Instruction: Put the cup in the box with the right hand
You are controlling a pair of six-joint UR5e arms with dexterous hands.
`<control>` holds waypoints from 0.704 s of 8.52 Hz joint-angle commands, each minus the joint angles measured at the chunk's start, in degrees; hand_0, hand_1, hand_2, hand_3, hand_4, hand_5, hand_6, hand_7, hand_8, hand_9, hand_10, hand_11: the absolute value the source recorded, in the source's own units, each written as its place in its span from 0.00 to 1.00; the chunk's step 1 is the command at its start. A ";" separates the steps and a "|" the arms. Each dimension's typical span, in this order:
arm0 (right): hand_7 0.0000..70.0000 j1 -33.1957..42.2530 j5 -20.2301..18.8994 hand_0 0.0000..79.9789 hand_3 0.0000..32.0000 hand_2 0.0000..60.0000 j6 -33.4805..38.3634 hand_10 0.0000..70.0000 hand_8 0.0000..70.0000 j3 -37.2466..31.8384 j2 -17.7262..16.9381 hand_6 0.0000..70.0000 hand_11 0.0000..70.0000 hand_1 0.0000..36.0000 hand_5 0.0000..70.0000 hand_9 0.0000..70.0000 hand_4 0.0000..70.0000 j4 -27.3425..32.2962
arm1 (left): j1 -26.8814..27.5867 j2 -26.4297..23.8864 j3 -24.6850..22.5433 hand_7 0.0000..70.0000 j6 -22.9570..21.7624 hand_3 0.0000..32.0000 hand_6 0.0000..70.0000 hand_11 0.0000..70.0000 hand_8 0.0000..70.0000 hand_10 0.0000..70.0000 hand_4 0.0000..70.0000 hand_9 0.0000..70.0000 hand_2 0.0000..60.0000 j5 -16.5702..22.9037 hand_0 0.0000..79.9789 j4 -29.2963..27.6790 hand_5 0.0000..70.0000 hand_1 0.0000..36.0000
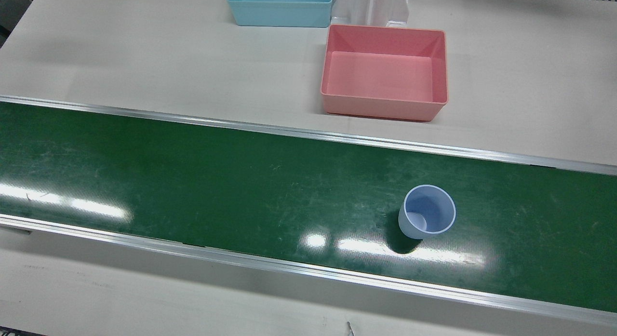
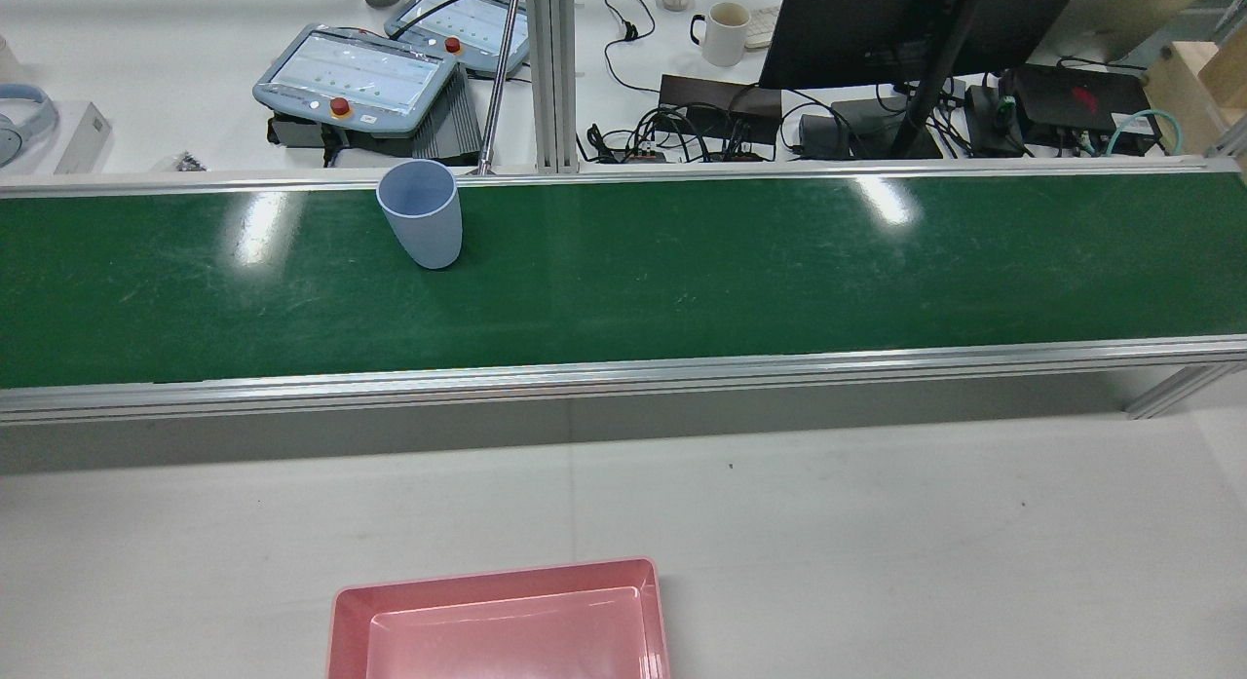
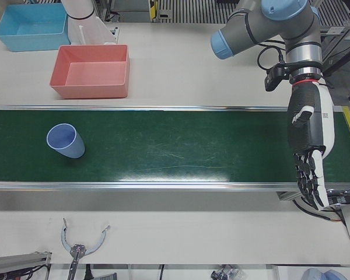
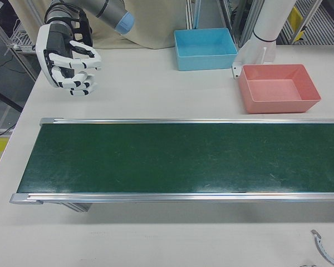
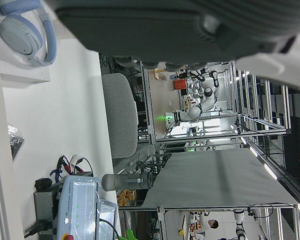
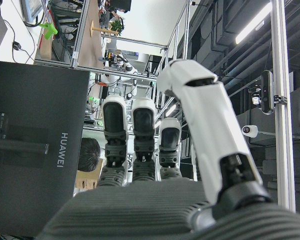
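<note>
Cup-picking has not started, and my right hand (image 4: 69, 58) hangs empty off the belt's end, above the bare tabletop, fingers loosely curled and apart, gripping nothing. My left hand (image 3: 308, 154) hangs at the opposite end of the belt, fingers straight, pointing down and slightly spread, also empty.

Farther out, the pale blue cup (image 1: 427, 218) stands upright, mouth up, on the green conveyor belt (image 1: 193, 181), toward the operators' edge and on my left arm's half of the station, well apart from the right hand. The pink box (image 1: 384, 73) sits empty on the table on the robot's side of the belt, roughly opposite the cup; a blue box (image 1: 280, 7) lies farther back.

For this step I judge the right hand needs a long reach across the belt. I'd open the fingers wider than the cup before arriving, come in from the side at mid-height, and close evenly around the wall, since a light, tapered cup will probably tip if nudged near the rim. I can't tell whether the belt is running.
</note>
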 commanded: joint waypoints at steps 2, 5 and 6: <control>1.00 0.02 0.00 1.00 0.00 0.60 0.00 0.49 0.64 0.07 -0.02 0.32 0.74 1.00 0.30 0.82 0.48 0.00 | 0.09 0.00 0.08 0.00 0.00 0.00 0.00 0.00 0.00 0.00 0.00 0.00 0.00 0.01 0.00 -0.04 0.00 0.00; 1.00 0.02 0.00 1.00 0.00 0.60 0.00 0.49 0.64 -0.01 -0.02 0.32 0.73 1.00 0.30 0.81 0.47 0.00 | 0.00 0.00 0.00 0.00 0.00 0.00 0.00 0.00 0.00 0.00 0.00 0.00 0.00 -0.08 0.00 -0.04 0.00 0.00; 1.00 0.02 0.00 1.00 0.00 0.59 0.00 0.49 0.64 0.07 0.07 0.32 0.74 1.00 0.30 0.82 0.47 0.00 | 0.00 0.00 0.00 0.00 0.00 0.00 0.00 0.00 0.00 0.00 0.00 0.00 0.00 -0.08 0.00 -0.04 0.00 0.00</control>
